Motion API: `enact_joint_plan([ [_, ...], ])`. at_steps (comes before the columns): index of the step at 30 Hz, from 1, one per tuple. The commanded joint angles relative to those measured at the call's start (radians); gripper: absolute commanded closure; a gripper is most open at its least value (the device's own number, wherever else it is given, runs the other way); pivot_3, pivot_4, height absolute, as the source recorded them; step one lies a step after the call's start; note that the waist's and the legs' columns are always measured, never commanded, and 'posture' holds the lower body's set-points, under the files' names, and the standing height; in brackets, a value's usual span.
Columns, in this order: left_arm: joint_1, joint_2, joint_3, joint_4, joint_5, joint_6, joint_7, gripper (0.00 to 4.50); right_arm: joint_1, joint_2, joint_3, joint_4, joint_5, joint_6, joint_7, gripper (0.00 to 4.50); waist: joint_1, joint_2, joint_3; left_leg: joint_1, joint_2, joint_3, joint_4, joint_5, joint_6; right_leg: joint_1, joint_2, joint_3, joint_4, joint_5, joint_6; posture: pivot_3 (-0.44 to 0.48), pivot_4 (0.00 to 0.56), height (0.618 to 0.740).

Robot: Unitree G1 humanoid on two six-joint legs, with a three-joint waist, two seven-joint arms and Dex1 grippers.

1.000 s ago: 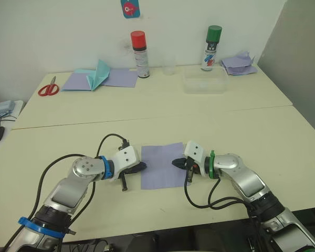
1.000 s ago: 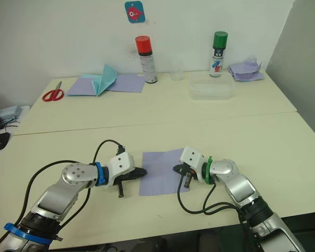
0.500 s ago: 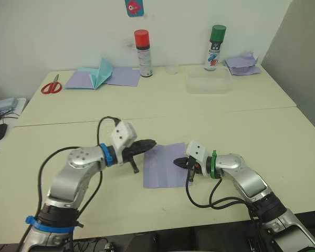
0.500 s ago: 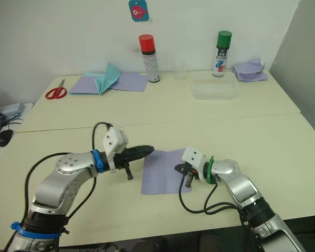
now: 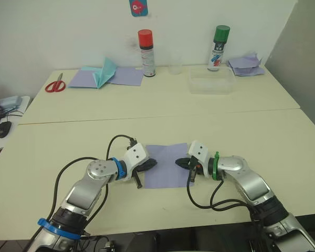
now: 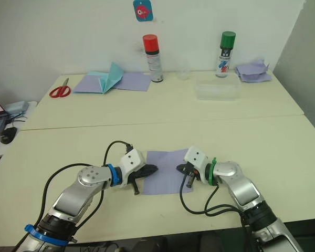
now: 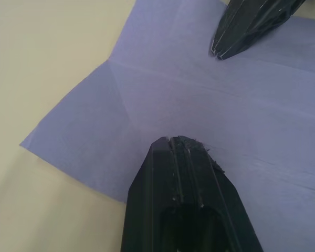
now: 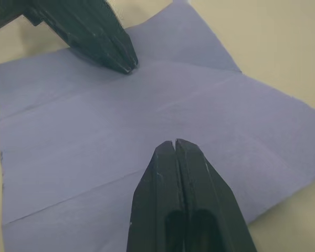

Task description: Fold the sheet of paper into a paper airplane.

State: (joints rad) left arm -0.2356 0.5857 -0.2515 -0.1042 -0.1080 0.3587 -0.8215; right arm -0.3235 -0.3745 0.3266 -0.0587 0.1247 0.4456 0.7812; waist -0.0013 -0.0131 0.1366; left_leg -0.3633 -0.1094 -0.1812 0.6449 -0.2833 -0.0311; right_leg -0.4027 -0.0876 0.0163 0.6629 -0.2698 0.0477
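— What is seen of the surface?
— A pale counter (image 5: 52,152) is shown, with the sheet of paper (image 5: 165,165) laid flat at lower centre of the frame, creased across.

— Where are the grippers placed?
— The left gripper (image 5: 149,163) is set on the sheet's left edge, the right gripper (image 5: 179,163) on its right edge; each tip is pressed onto the paper, well apart from the other.

— And the jaws?
— Both pairs are seen closed tight, nothing held between them.

— What is found at the back?
— A teal folded paper (image 5: 104,72) on lavender sheets, scissors (image 5: 54,85) at upper left, two spray cans (image 5: 145,46) and a clear tray (image 5: 210,81).
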Motion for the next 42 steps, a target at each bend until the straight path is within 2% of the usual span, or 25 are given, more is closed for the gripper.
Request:
enact_joint_plan([
  [1,0.008,0.010,-0.039,0.041,0.047,0.005,-0.010,4.50,0.002,0.021,-0.077,-0.079,0.031,-0.059,-0.045,3.54,0.000,0.001,0.000,0.000,0.000,0.000,0.000,0.000,0.000,0.000,0.000,0.000,0.000,0.000,0.000,0.000,0.150,0.740],
  [6,0.006,0.019,-0.041,0.046,0.056,-0.006,-0.019,4.50,0.009,0.036,-0.160,-0.107,0.064,-0.038,-0.098,1.65,0.002,0.001,0.000,0.000,0.000,0.000,0.000,0.000,0.000,0.000,0.000,0.000,0.000,0.000,0.000,0.000,0.150,0.740],
  [10,0.008,0.025,-0.040,0.046,0.059,-0.013,-0.030,4.50,-0.014,0.035,-0.180,-0.064,0.055,-0.005,-0.133,0.17,0.001,0.001,0.000,0.000,0.000,0.000,0.000,0.000,0.000,0.000,0.000,0.000,0.000,0.000,0.000,0.000,0.150,0.740],
  [11,0.009,0.026,-0.041,0.046,0.060,-0.014,-0.033,4.50,-0.022,0.033,-0.174,-0.049,0.055,0.006,-0.129,0.04,0.001,0.001,0.000,0.000,0.000,0.000,0.000,0.000,0.000,0.000,0.000,0.000,0.000,0.000,0.000,0.000,0.150,0.740],
  [18,-0.001,0.026,-0.045,0.050,0.065,-0.016,-0.043,4.50,-0.068,0.058,-0.146,0.020,0.050,0.059,-0.138,0.04,0.000,0.001,0.000,0.000,0.000,0.000,0.000,0.000,0.000,0.000,0.000,0.000,0.000,0.000,0.000,0.000,0.150,0.740],
  [21,0.002,0.025,-0.046,0.046,0.068,-0.015,-0.046,4.50,-0.080,0.069,-0.146,0.035,0.049,0.062,-0.137,0.65,0.000,0.001,0.000,0.000,0.000,0.000,0.000,0.000,0.000,0.000,0.000,0.000,0.000,0.000,0.000,0.000,0.150,0.740],
  [31,0.016,0.027,-0.042,0.034,0.069,-0.002,-0.043,4.50,-0.071,0.042,-0.101,0.033,0.026,0.012,-0.080,4.35,-0.001,0.001,0.000,0.000,0.000,0.000,0.000,0.000,0.000,0.000,0.000,0.000,0.000,0.000,0.000,0.000,0.150,0.740],
  [32,0.017,0.027,-0.042,0.033,0.069,-0.001,-0.042,4.50,-0.071,0.039,-0.097,0.036,0.018,-0.002,-0.077,4.47,-0.001,0.001,0.000,0.000,0.000,0.000,0.000,0.000,0.000,0.000,0.000,0.000,0.000,0.000,0.000,0.000,0.150,0.740],
  [42,0.012,0.025,-0.043,0.032,0.068,0.009,-0.041,4.50,-0.084,0.024,-0.026,0.067,-0.061,-0.161,-0.038,4.47,-0.001,0.001,0.000,0.000,0.000,0.000,0.000,0.000,0.000,-0.001,0.000,0.000,0.000,0.000,0.000,0.000,0.150,0.740],
])
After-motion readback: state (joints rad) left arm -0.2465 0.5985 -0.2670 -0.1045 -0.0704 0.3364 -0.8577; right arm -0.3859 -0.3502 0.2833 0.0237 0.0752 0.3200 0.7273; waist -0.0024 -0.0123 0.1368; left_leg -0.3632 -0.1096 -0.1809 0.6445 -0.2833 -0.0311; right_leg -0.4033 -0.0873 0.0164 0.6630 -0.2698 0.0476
